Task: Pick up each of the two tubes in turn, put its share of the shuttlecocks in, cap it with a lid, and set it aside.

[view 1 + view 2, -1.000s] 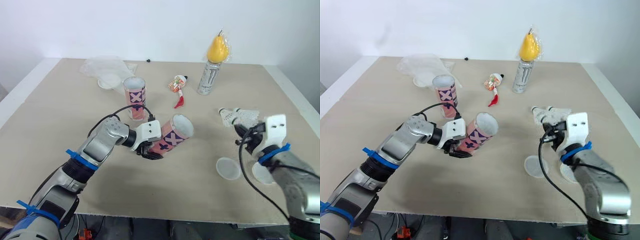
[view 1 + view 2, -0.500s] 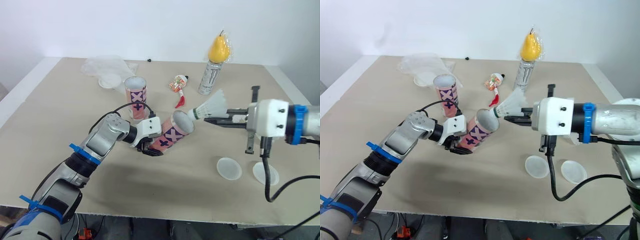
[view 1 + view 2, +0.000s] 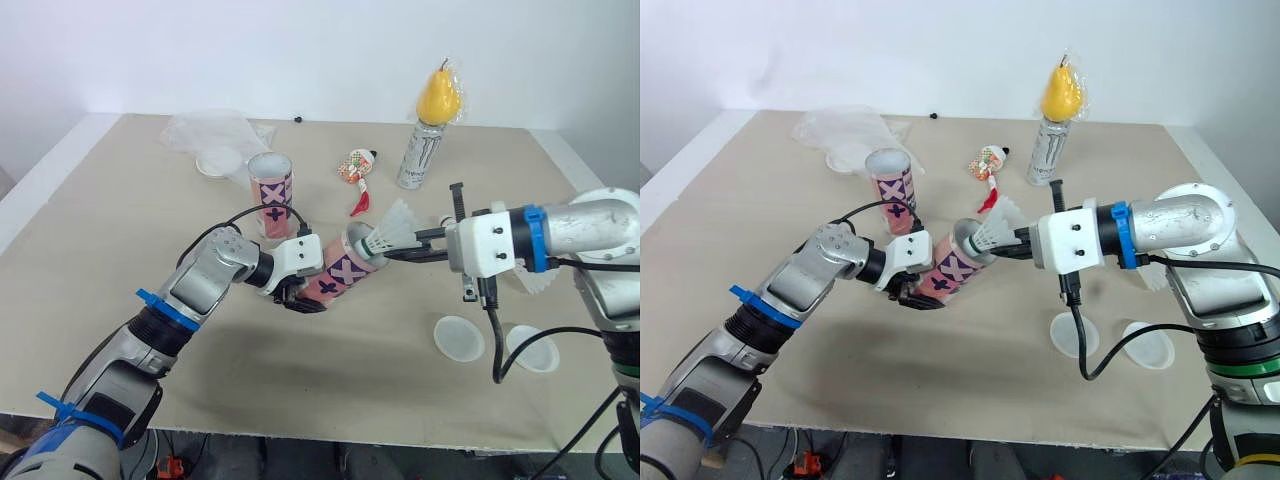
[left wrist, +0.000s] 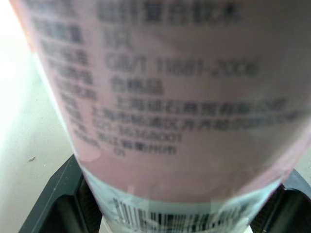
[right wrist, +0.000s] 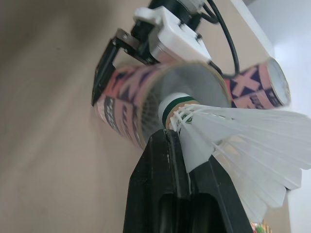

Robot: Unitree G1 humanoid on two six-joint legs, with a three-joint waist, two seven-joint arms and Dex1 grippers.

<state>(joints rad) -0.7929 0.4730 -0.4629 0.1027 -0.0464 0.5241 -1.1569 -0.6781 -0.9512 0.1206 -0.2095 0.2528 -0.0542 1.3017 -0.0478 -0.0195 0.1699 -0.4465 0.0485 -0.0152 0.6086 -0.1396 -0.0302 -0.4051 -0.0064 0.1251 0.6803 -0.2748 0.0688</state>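
Head view: left gripper (image 3: 296, 296) clamps pink cardboard tube with purple crosses (image 3: 343, 270), long axis tilted, open mouth facing right gripper (image 3: 402, 247); beige tabletop (image 3: 120, 230), white wall (image 3: 300, 50); left wrist: tube wedged between jaws; right wrist: jaws pinch white feathered shuttlecock (image 5: 228, 141), cork at tube mouth.

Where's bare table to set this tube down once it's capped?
The table's left side is bare, from the plastic bag to the near edge. The near strip before the held tube is free too. Crowded: around the standing tube, by the two lids at right.
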